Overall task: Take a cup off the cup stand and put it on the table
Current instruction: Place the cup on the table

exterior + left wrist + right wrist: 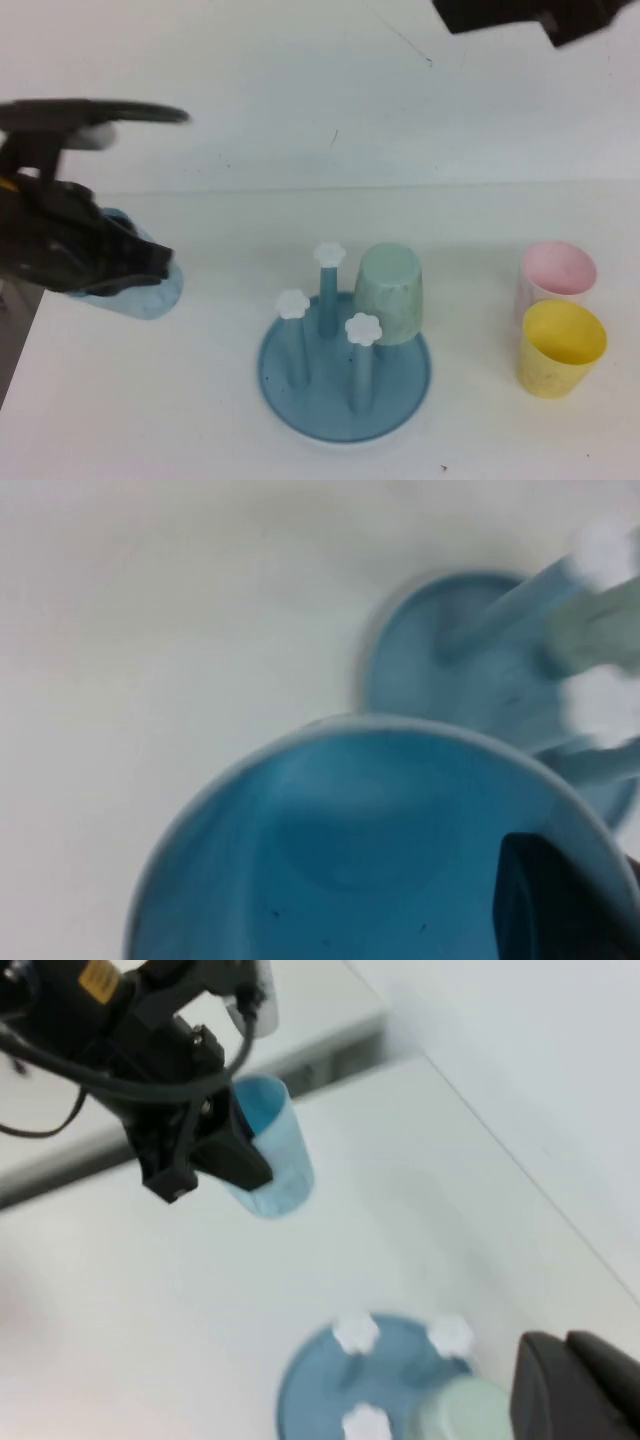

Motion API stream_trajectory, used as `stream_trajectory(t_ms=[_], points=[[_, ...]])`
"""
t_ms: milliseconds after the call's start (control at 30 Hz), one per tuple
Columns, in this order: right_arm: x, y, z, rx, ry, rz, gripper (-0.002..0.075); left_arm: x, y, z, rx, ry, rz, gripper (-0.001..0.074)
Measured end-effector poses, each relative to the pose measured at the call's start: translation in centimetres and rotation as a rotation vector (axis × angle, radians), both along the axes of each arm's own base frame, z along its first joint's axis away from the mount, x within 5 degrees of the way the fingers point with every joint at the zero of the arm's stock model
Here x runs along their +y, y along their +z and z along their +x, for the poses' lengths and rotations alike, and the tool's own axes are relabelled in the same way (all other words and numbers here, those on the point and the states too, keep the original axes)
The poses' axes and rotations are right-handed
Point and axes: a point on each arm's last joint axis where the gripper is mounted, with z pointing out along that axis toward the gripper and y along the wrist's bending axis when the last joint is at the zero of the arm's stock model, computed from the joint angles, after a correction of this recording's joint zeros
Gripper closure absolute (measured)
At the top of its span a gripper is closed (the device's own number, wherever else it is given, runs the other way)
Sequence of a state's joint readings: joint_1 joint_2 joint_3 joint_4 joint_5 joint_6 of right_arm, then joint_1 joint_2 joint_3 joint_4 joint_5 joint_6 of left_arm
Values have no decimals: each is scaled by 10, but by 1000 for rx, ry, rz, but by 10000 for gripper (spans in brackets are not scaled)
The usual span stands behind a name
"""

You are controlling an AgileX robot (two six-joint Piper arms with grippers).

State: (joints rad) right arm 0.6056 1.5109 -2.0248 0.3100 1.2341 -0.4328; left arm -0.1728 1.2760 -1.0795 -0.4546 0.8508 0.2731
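My left gripper is shut on the light blue cup and holds it tilted above the table, to the left of the cup stand. In the left wrist view the cup's inside fills the lower part, with one finger inside the rim and the stand beyond. The right wrist view shows the left gripper holding the cup apart from the stand. My right gripper is shut and empty, raised at the far right.
A pale green cup sits upside down on one peg of the stand; three pegs with white flower caps are bare. A pink cup and a yellow cup stand upright at the right. The table's left edge is near the left arm.
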Motion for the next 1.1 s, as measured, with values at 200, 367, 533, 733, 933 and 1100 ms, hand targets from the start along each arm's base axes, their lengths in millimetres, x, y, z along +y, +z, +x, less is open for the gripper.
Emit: stream_trajectory(t_ms=[200, 367, 533, 733, 933, 1100], points=[[-16, -26, -14, 46, -73, -113, 724, -20, -36, 26, 53, -1, 150, 724], [-33, -66, -19, 106, -161, -268, 725, -30, -70, 43, 136, -6, 190, 724], [-48, -92, -28, 135, -199, -369, 725, -34, -99, 56, 207, 13, 208, 724], [-53, -101, -30, 143, -221, -406, 725, -37, -117, 63, 255, 24, 225, 659], [-54, -101, -30, 136, -227, -410, 726, -38, -118, 63, 251, 25, 224, 541], [-59, -97, -33, 113, -244, -410, 726, -38, -108, 60, 231, 37, 192, 502]])
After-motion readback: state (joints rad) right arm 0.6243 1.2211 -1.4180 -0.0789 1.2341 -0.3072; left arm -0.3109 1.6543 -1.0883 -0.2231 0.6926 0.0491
